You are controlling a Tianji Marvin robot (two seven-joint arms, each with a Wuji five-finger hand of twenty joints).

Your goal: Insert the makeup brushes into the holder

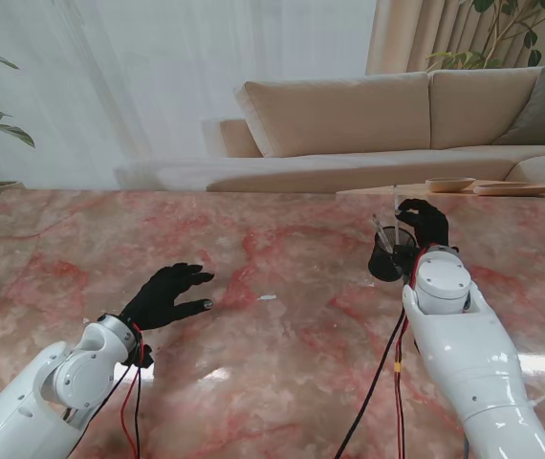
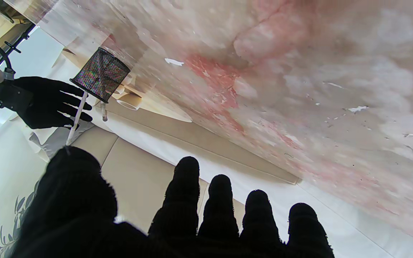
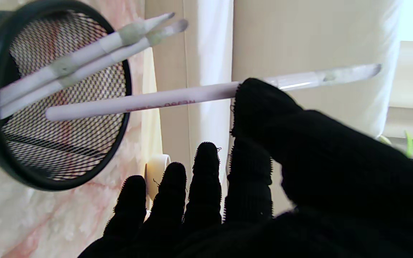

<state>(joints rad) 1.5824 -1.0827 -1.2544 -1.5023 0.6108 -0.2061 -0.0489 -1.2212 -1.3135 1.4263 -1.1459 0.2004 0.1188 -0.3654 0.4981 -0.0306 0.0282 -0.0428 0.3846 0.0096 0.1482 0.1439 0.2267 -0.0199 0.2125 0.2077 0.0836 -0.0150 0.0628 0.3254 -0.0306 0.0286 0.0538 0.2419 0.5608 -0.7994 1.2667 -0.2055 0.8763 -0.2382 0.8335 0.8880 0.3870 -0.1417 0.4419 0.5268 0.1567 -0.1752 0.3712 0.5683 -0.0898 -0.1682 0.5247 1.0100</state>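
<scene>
R hand sits at the far right of the marble surface, just behind the black mesh holder; its fingers are pinched on a white makeup brush, thumb over the shaft approx. mid-length, the other four fairly straight and close together; brush is held w/ its handle end at the holder's mouth, bristle end pointing away; can't tell if the handle tip is past the rim yet; two more brushes already lean inside the holder, tips sticking out over the rim; L hand rests low over the surface, nearer to me and well apart from the holder; its fingers are spread, relaxed, grasping nothing.
</scene>
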